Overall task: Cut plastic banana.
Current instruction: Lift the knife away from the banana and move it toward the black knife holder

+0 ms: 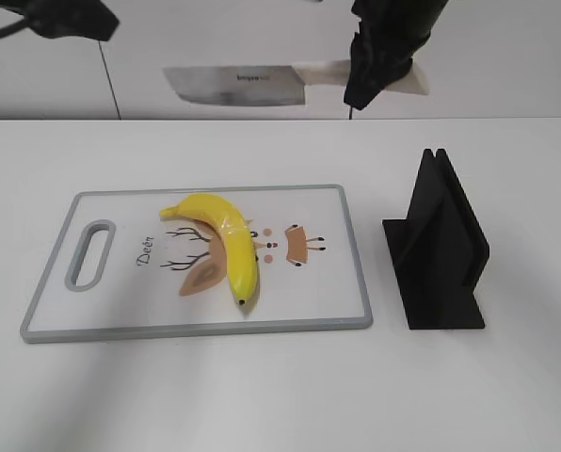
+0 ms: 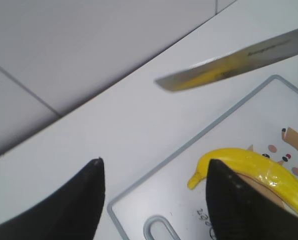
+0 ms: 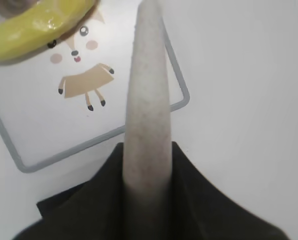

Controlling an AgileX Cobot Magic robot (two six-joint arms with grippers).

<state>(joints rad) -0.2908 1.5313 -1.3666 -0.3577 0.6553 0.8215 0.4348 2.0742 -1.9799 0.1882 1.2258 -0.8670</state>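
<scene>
A yellow plastic banana point(image 1: 226, 247) lies on a white cutting board point(image 1: 120, 311) with a grey rim; it also shows in the left wrist view point(image 2: 259, 167) and the right wrist view point(image 3: 34, 22). My right gripper point(image 1: 379, 71) is shut on the pale handle point(image 3: 146, 110) of a knife point(image 1: 238, 85) and holds it high above the far edge of the board, blade pointing left. The blade shows in the left wrist view point(image 2: 239, 60). My left gripper point(image 2: 154, 170) is open and empty, high above the board's left end near the banana's stem.
A black knife stand point(image 1: 439, 250) sits on the white table right of the board. The board has a slot handle point(image 1: 90, 254) at its left end and a deer drawing point(image 3: 84, 82) in the middle. A white wall rises behind the table.
</scene>
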